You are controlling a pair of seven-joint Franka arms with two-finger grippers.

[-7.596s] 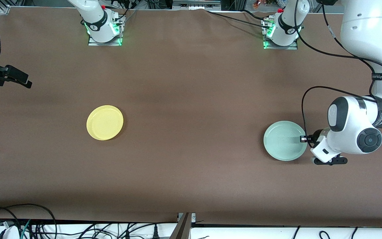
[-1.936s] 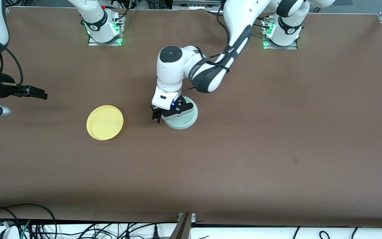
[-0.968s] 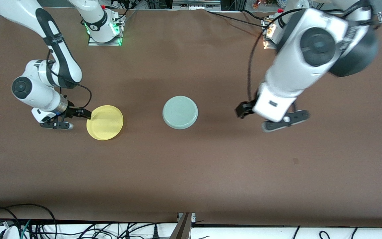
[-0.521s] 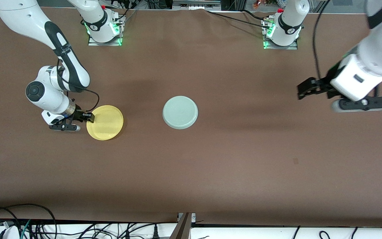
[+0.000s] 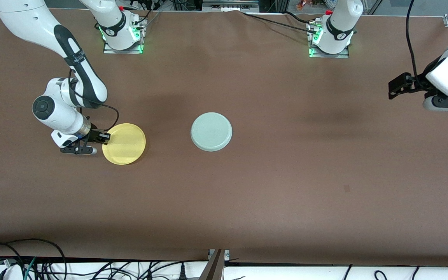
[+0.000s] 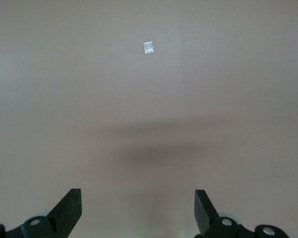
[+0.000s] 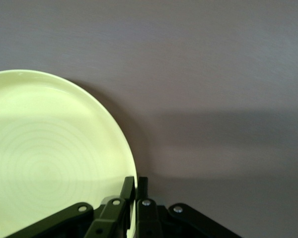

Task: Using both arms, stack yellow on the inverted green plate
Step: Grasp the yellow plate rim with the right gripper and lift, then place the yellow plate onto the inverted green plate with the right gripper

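Right wrist view: right gripper (image 7: 135,186) pinching yellow (image 7: 49,153) rim.

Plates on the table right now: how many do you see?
2. The yellow plate lies toward the right arm's end, its rim pinched by the right end effector. The green plate sits upside down mid-table. Nothing appears hidden.

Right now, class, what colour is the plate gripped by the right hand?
Bright yellow plate, clearest in the front view.

Brown cloth-covered table (image 5: 247,194), black cables (image 5: 33,264) along perhaps a white floor.
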